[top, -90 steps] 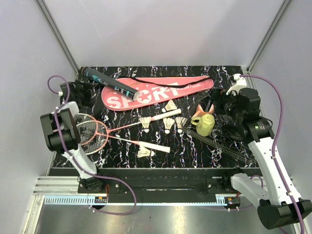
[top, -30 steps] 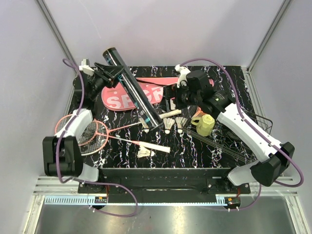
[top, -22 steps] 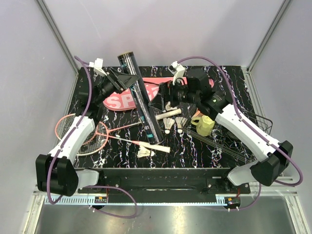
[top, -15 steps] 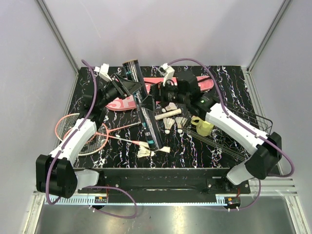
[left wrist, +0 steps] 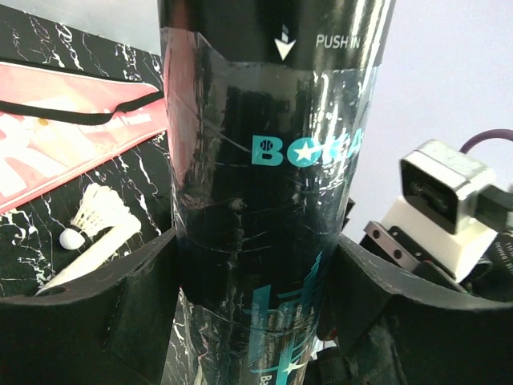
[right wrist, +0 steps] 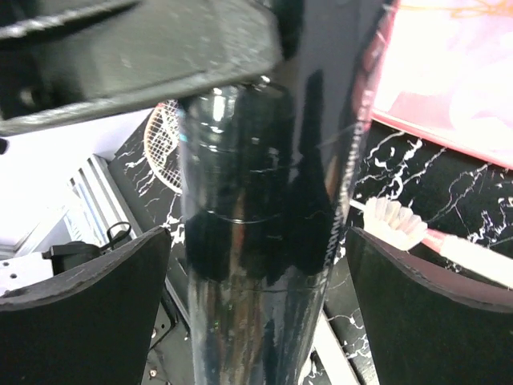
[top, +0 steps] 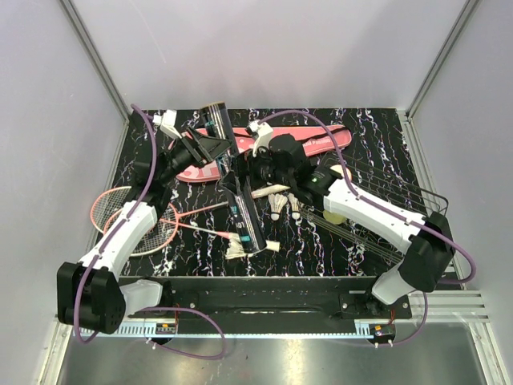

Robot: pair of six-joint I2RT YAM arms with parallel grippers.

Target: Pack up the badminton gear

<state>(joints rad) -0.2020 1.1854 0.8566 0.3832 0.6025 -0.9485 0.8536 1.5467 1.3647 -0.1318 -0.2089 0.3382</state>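
My left gripper (top: 212, 149) is shut on the long black tube (top: 243, 210) near its upper end and holds it tilted above the table; the grip shows in the left wrist view (left wrist: 256, 249). My right gripper (top: 245, 173) is open, its fingers (right wrist: 88, 281) either side of the tube (right wrist: 256, 200) with gaps. The pink "SPORT" racquet cover (top: 317, 139) lies at the back. Two pink-red racquets (top: 128, 218) lie at the left, handles toward the middle (top: 268, 245). White shuttlecocks (top: 277, 208) lie mid-table, one near the front (top: 234, 252).
A yellow-green cup (top: 337, 216) sits partly under my right arm. The black wire basket (top: 393, 220) lies at the right. Metal frame posts stand at the back corners. The left wrist view shows a shuttlecock (left wrist: 90, 215) and the cover (left wrist: 48, 144) beyond the tube.
My left gripper lifted the tube off the back left of the table and swung it toward the middle. My right arm crossed from the right side and put its open fingers round the tube.
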